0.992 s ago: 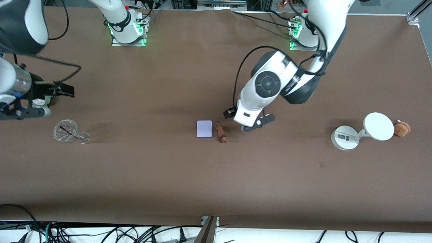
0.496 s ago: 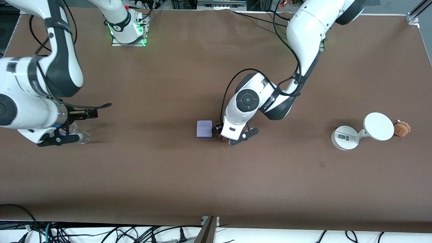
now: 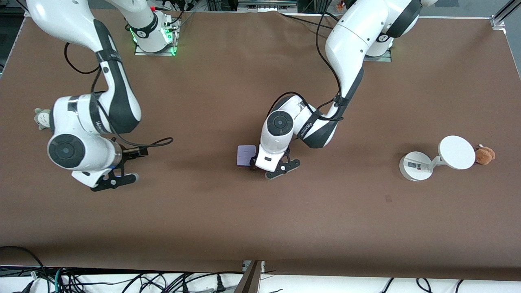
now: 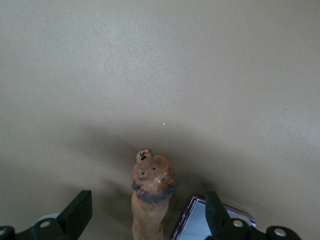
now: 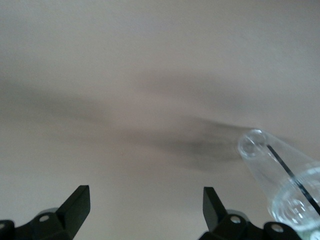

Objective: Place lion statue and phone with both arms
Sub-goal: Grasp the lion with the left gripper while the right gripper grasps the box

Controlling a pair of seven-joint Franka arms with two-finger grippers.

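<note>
The left gripper (image 4: 145, 220) has dropped over the lion statue (image 4: 150, 192), fingers spread either side, phone (image 3: 245, 155) just beside it. The right gripper (image 5: 142, 215) swings in open near the clear cup (image 5: 285, 175). Grasp looks imminent.

The lion statue (image 4: 150, 192) lies just beside the phone (image 3: 246, 155) mid-table, toward the left arm's end.

No text, number or brand can be read. The phone (image 3: 246, 155) shows a faint small mark on its face, and the white stand (image 3: 415, 166) has a small dark panel, both too small to read.
</note>
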